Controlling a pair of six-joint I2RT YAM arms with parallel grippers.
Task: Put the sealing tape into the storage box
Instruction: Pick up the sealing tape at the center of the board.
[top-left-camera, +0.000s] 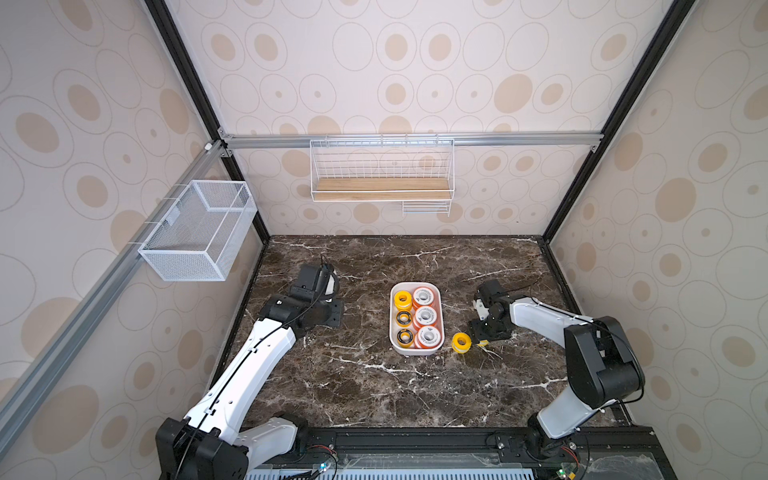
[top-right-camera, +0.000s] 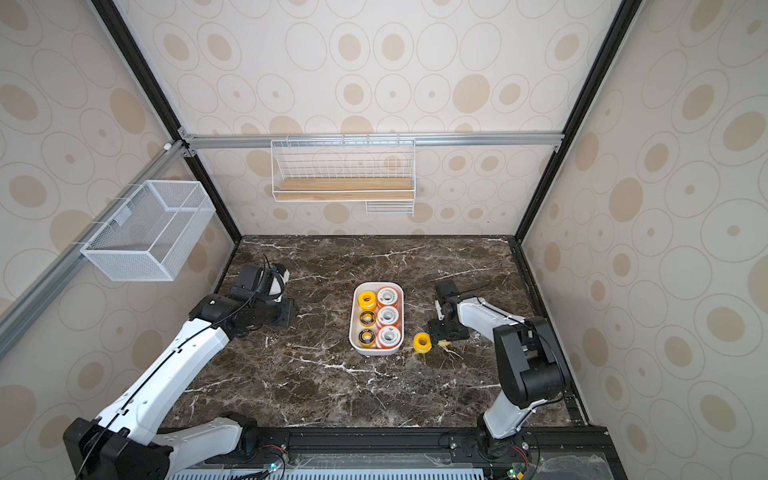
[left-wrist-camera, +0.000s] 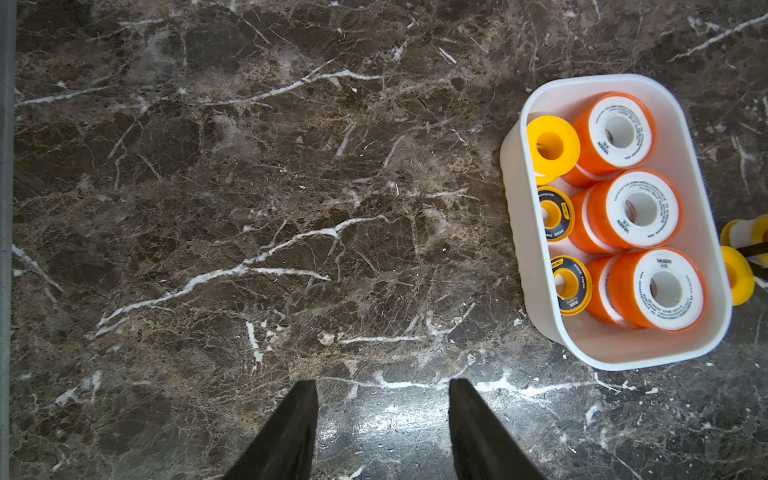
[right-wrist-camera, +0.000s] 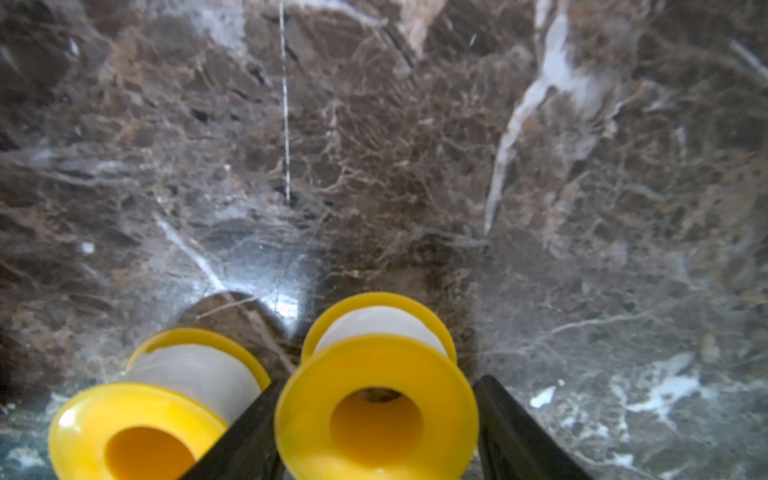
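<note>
The storage box (top-left-camera: 417, 352) (top-right-camera: 376, 352) (left-wrist-camera: 623, 357), a white tub, stands mid-table and holds several sealing tape spools: a solid yellow one (top-left-camera: 402, 300), two yellow ones with dark centres (top-left-camera: 404, 337) and three white-faced orange ones (top-left-camera: 424, 296). Right of the box a yellow spool (top-left-camera: 461, 342) (right-wrist-camera: 141, 432) lies on the marble. Beside it a second yellow spool (right-wrist-camera: 376, 415) (top-left-camera: 482, 343) sits between the fingers of my right gripper (right-wrist-camera: 376, 384), which is open, with a thin gap at one finger. My left gripper (left-wrist-camera: 382, 383) (top-left-camera: 328, 311) hangs open and empty over bare marble, left of the box.
A white mesh basket (top-left-camera: 199, 232) hangs on the left wall rail. A wire shelf with a wooden board (top-left-camera: 381, 189) hangs on the back wall. The dark marble table (top-left-camera: 374, 386) stretches in front of the box.
</note>
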